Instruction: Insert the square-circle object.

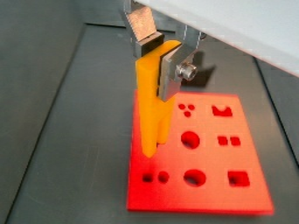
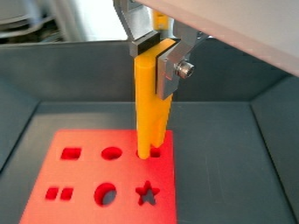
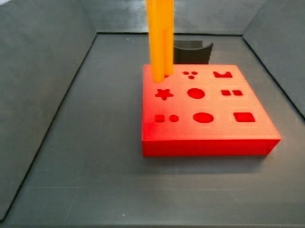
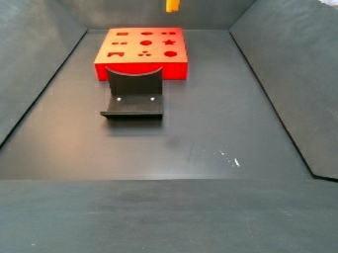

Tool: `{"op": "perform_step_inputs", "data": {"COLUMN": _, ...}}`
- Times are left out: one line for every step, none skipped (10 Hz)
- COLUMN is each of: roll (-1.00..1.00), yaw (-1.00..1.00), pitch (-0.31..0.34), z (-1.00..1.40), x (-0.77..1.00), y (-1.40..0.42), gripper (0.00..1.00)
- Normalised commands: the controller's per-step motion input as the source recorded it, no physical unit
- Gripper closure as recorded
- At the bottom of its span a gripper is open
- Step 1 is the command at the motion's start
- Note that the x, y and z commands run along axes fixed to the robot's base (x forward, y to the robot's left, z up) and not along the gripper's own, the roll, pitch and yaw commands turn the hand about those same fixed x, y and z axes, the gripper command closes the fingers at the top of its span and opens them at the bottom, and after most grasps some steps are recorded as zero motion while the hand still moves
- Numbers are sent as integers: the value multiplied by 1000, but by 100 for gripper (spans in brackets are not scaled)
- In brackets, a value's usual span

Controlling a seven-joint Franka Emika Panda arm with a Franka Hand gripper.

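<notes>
My gripper (image 1: 158, 59) is shut on the upper end of the square-circle object (image 1: 149, 114), a long orange-yellow bar that hangs upright. It shows the same way in the other wrist view, gripper (image 2: 158, 57) and bar (image 2: 151, 105). The bar's lower end is over the red block with shaped holes (image 1: 222, 179), near one edge of its top (image 2: 82, 175). I cannot tell if the two touch. In a side view the bar (image 3: 160, 40) comes down from above onto the block's far left part (image 3: 209, 134). In the other side view only the bar's tip (image 4: 172, 5) shows, above the block (image 4: 138, 59). The gripper is out of both side views.
A dark grey curved holder (image 4: 133, 99) stands on the floor just in front of the red block, and shows behind the block in a side view (image 3: 191, 49). Sloping dark walls (image 4: 284, 89) enclose the grey floor (image 4: 172, 188).
</notes>
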Motion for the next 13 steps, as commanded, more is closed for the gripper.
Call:
{"op": "perform_step_inputs", "data": {"roll": 66, "yaw": -889, "pitch": 74, "z": -223, "x": 0, "y": -260, "gripper": 100}}
{"op": "perform_step_inputs", "data": {"roll": 153, "yaw": -891, "pitch": 94, "z": -183, "x": -69, "y": -209, "gripper": 100}}
{"op": "perform_step_inputs", "data": {"roll": 191, "yaw": -860, "pitch": 104, "z": -263, "x": -51, "y": -157, "gripper": 100}}
{"op": "perform_step_inputs", "data": {"roll": 181, "yaw": -831, "pitch": 114, "z": -237, "x": -20, "y": -166, "gripper": 100}}
{"op": "perform_step_inputs", "data": {"roll": 171, "yaw": -706, "pitch": 77, "z": -243, "x": 120, "y": -126, "gripper": 100}}
{"op": "perform_step_inputs", "data": {"roll": 91, "yaw": -789, "pitch": 23, "z": -223, "x": 143, "y": -120, "gripper": 100}}
{"op": "perform_step_inputs", "data": {"roll": 0, "yaw": -774, "pitch": 4, "z": -103, "x": 243, "y": -174, "gripper": 100}}
{"op": "perform_step_inputs", "data": {"roll": -97, "yaw": -649, "pitch": 10, "z": 0, "x": 420, "y": -166, "gripper": 100}}
{"op": "perform_step_inputs", "data": {"roll": -84, "yaw": -629, "pitch": 7, "z": -14, "x": 457, "y": -120, "gripper": 100}}
{"op": "perform_step_inputs", "data": {"roll": 0, "yaw": -811, "pitch": 0, "z": -214, "x": 283, "y": -31, "gripper": 100}}
{"op": "perform_step_inputs", "data": {"roll": 0, "yaw": -974, "pitch": 0, "z": -260, "x": 86, "y": 0, "gripper": 100}}
{"op": "perform_step_inputs", "data": {"roll": 0, "yaw": -971, "pitch": 4, "z": -243, "x": 49, "y": 0, "gripper": 100}}
{"op": "perform_step_inputs", "data": {"roll": 0, "yaw": -777, "pitch": 54, "z": -114, "x": 206, "y": 0, "gripper": 100}}
